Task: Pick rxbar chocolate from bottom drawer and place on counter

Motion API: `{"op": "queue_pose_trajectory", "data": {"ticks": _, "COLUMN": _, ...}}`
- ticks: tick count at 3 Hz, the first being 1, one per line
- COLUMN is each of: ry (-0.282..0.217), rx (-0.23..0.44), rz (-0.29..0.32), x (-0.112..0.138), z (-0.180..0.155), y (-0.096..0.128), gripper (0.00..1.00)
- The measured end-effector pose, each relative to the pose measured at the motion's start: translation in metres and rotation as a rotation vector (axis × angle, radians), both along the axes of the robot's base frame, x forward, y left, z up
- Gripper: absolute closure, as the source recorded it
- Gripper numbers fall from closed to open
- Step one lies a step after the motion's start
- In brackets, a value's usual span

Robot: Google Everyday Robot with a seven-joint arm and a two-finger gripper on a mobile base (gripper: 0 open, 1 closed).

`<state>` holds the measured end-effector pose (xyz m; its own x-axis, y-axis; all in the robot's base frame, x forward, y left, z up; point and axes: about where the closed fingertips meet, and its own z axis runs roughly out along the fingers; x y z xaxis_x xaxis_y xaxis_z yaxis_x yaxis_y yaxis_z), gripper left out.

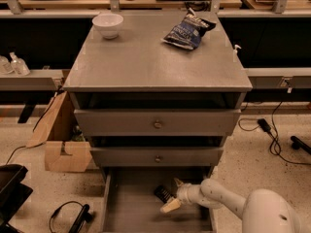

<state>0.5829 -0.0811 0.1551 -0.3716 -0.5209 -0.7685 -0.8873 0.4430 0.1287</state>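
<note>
The bottom drawer (129, 205) is pulled open at the foot of the grey cabinet. The rxbar chocolate (163, 193), a small black bar, lies on the drawer floor near its middle. My gripper (172, 196) reaches in from the right, low inside the drawer. Its two pale fingers are spread apart, one behind the bar and one in front, with the bar's right end between the tips. The white arm (228, 203) comes in from the lower right. The counter (146, 62) is the cabinet's flat grey top.
A white bowl (108, 24) sits at the counter's back left and a dark blue snack bag (188, 29) at its back right. Two shut drawer fronts with knobs (157, 124) are above the open drawer. A cardboard box (60, 147) and cables lie on the floor at the left.
</note>
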Motion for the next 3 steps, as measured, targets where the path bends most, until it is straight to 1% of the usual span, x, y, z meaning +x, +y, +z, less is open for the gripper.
{"op": "queue_pose_trajectory", "data": {"ticks": 1, "ry": -0.023, "rx": -0.071, "rz": -0.001, "x": 0.006, "z": -0.007, "y": -0.002, "gripper": 0.0}}
{"op": "queue_pose_trajectory", "data": {"ticks": 2, "ry": -0.033, "rx": -0.135, "rz": 0.012, "x": -0.002, "z": -0.021, "y": 0.006, "gripper": 0.0}}
{"op": "queue_pose_trajectory", "data": {"ticks": 3, "ry": -0.044, "rx": -0.163, "rz": -0.001, "x": -0.009, "z": -0.034, "y": 0.015, "gripper": 0.0}}
